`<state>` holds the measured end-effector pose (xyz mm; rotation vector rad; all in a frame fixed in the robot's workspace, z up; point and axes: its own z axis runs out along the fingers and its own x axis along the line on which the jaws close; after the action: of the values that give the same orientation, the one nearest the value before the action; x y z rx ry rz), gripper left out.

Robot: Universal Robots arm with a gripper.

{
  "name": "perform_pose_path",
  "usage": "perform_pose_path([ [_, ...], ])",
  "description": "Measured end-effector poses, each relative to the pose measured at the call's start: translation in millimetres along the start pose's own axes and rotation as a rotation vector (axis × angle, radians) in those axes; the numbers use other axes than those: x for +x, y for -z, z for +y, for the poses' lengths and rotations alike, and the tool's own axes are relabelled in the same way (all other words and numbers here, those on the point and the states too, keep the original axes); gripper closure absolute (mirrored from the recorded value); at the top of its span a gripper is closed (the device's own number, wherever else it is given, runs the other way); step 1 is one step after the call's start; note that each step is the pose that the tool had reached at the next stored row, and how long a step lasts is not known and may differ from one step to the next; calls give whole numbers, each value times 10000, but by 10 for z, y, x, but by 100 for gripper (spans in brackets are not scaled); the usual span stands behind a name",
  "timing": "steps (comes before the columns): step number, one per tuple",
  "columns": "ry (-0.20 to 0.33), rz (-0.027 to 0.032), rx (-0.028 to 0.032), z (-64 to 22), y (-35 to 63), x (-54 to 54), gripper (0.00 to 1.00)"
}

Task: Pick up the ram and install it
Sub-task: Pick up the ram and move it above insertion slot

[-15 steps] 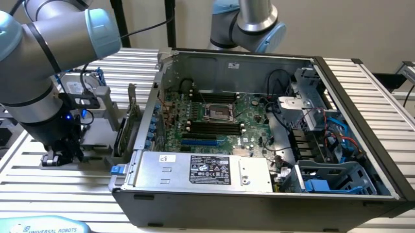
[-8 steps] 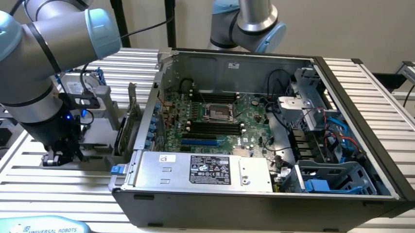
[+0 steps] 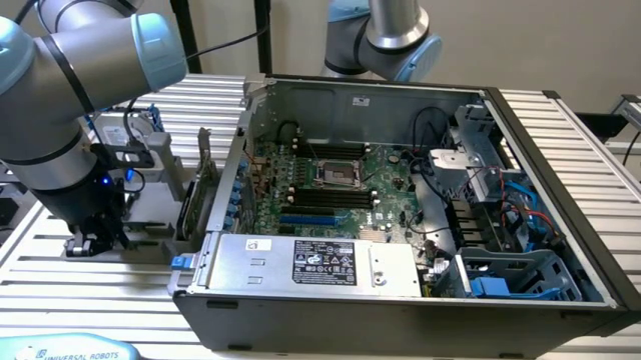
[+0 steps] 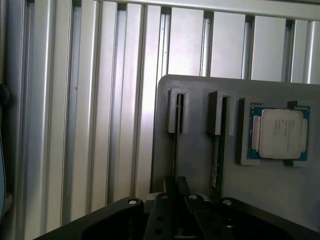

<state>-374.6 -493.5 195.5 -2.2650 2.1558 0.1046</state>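
Slatted alu table (image 4: 100,100) lies beside the claw. Claw (image 3: 88,241) (image 4: 176,182) sits low over grey holder tray (image 4: 200,95), closed on the ram (image 4: 176,135). The ram stands edge-on in a tray slot, running straight out from btwn the tips. Next slot over from claw: 2nd stick (image 4: 216,160). Further out: CPU (image 4: 280,132) in its pocket. Well apart from claw, twd the exterior view's right: open PC case (image 3: 401,319), motherboard (image 3: 346,187) w/ black DIMM slots (image 3: 326,196) inside.
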Motion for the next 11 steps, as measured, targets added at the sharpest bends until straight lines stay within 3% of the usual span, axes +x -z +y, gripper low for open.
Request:
perform_pose_path([
  [11, -312, 34, 16, 0, 0, 0, 87],
])
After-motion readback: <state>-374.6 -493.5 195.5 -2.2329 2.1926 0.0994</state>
